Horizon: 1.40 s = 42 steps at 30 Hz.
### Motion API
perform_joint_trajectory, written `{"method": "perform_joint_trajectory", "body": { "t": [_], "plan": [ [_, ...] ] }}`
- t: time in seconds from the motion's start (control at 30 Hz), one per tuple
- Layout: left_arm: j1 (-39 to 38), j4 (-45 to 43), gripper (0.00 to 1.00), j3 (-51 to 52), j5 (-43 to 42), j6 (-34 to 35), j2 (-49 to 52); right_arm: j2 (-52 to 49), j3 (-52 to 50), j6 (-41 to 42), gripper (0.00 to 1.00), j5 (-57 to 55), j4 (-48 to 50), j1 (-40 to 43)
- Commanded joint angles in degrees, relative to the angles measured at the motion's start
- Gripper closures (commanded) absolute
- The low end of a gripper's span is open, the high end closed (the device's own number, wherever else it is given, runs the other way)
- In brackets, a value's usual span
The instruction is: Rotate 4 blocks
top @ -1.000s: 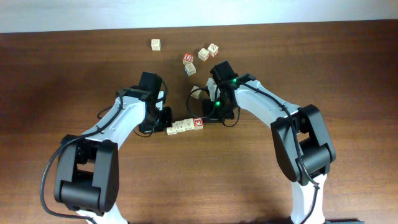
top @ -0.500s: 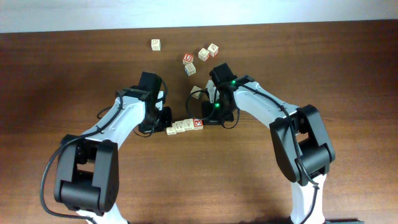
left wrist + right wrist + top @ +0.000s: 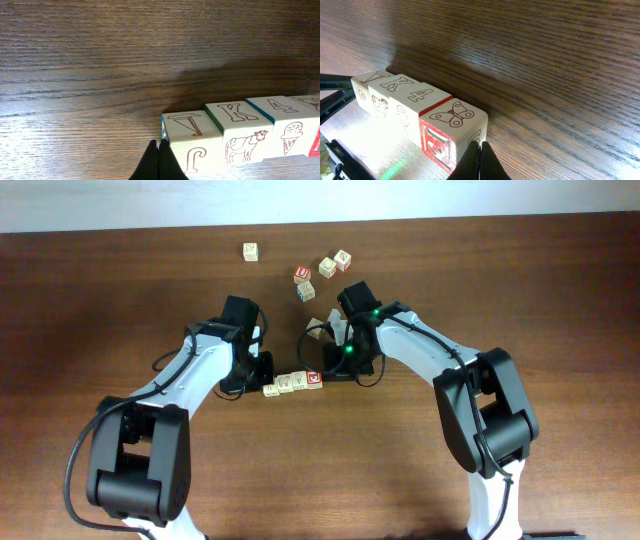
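Note:
Several pale-wood blocks [image 3: 292, 384] lie side by side in a short slanted row at mid-table. In the left wrist view the end block [image 3: 192, 137] shows a brown V and J, then come a K block with a cow [image 3: 237, 131] and a 4 block with an ice cream [image 3: 285, 125]. My left gripper [image 3: 159, 150] is shut, its tip against the row's left end. The other end is a butterfly block [image 3: 452, 125] with a red-framed side. My right gripper [image 3: 480, 148] is shut and touches that block's outer face. From overhead, the left gripper [image 3: 260, 386] and right gripper [image 3: 327, 374] flank the row.
Loose cubes lie farther back: one alone [image 3: 250, 251], a red-topped one [image 3: 303, 274], a pair [image 3: 335, 263], one below them [image 3: 306, 291] and one partly behind the right arm [image 3: 317, 326]. Both arms angle in over the table's middle.
The row of blocks has slid a little to the left, and the right gripper has followed it. Both grippers stay shut.

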<state>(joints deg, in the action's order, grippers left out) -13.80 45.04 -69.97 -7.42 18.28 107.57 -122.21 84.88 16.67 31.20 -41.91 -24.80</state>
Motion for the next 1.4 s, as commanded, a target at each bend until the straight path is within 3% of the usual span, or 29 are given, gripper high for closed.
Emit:
{"method": "perform_joint_trajectory", "body": {
  "t": [0.0, 0.63, 1.37],
  "plan": [
    [-0.5, -0.4, 1.0, -0.6, -2.9, 0.8, 0.3, 2.4, -0.2, -1.0, 0.95, 4.4, 0.4, -2.2],
    [-0.5, -0.4, 1.0, -0.6, -2.9, 0.8, 0.3, 5.6, -0.2, -1.1, 0.96, 2.8, 0.8, -4.5],
    [-0.5, -1.0, 1.0, -0.5, -2.8, 0.8, 1.7, -0.1, -0.3, 1.0, 0.96, -1.7, 0.8, -4.4]
  ]
}}
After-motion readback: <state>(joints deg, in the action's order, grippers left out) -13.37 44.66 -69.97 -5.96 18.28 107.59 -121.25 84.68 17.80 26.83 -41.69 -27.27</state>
